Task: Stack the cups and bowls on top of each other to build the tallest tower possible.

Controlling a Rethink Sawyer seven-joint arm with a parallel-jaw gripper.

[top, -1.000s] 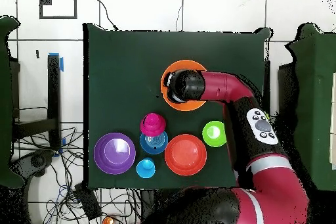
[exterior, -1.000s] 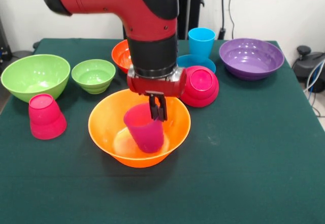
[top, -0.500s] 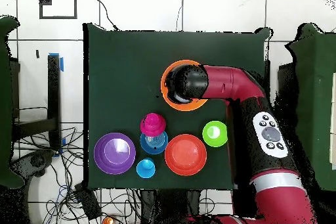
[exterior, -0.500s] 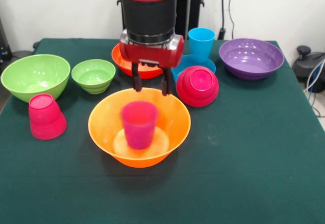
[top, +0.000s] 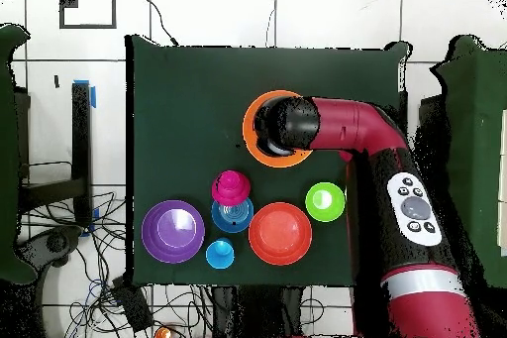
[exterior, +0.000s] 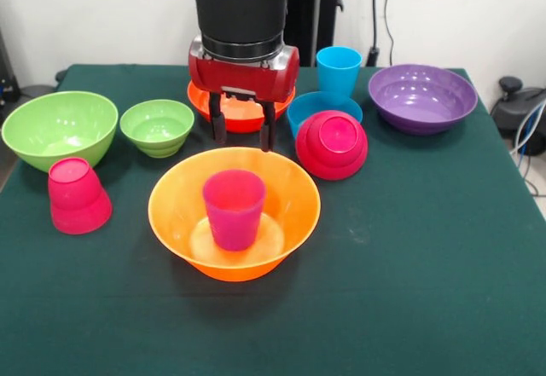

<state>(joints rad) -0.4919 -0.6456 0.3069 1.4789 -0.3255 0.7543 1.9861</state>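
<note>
Compared with half a second earlier, the gripper (exterior: 243, 132) stands higher above the large orange bowl (exterior: 175, 214), and a full second earlier it was still closed on the purple-magenta cup (exterior: 233, 208); now its two dark fingers (exterior: 217, 125) hang spread apart and empty, above the bowl's far rim. That cup stands upright, mouth up, alone in the middle of the orange bowl, free of the gripper. To the front view's left sit the large lime green bowl (exterior: 58, 127), the small lime green bowl (exterior: 157, 126), and an inverted red-pink cup (exterior: 77, 194). Behind the gripper lies the red-orange bowl (exterior: 241, 113). At right, a pink-red bowl (exterior: 332, 144) rests tilted against the small blue bowl (exterior: 309, 103), with the sky blue cup (exterior: 338, 70) upright behind and the purple bowl (exterior: 422, 97) beyond. All rest on the green tablecloth (exterior: 409, 265). No lettering or brand mark is legible on any object. From overhead, the arm (top: 342, 131) covers much of the orange bowl.
</note>
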